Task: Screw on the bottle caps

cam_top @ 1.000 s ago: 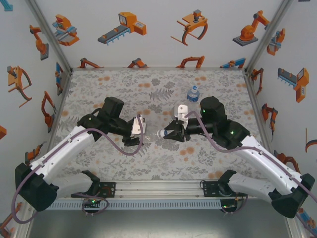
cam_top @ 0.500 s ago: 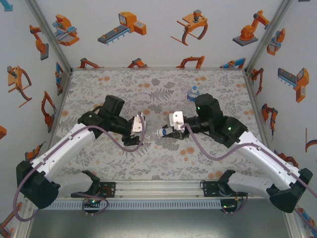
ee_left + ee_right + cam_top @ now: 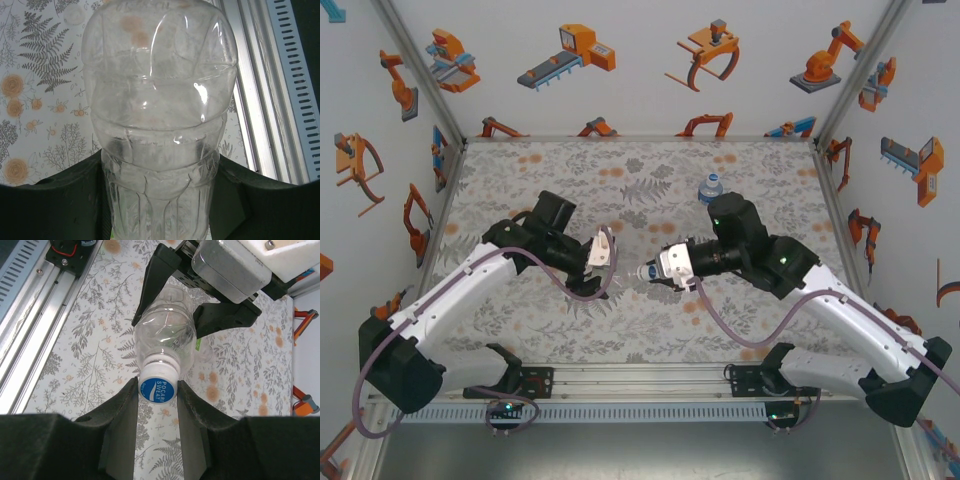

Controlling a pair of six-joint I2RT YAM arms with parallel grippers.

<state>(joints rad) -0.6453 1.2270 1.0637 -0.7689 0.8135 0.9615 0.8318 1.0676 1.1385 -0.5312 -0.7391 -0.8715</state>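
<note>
Mid-table, the left gripper [image 3: 616, 262] clamps the body of a clear plain bottle [image 3: 167, 337] held on its side, neck toward 3 o'clock. The right gripper [image 3: 652, 272] pinches narrowly on its blue-topped cap [image 3: 157, 387]. A blue-labelled bottle [image 3: 710, 188] stands upright toward 1 o'clock.

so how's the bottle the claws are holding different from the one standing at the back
The held bottle lies sideways, gripped by the left claw, the right claw shut on its cap; the back bottle stands upright on the table, untouched. The held bottle is plain; the back bottle has a blue label. Both are small and clear.
</note>
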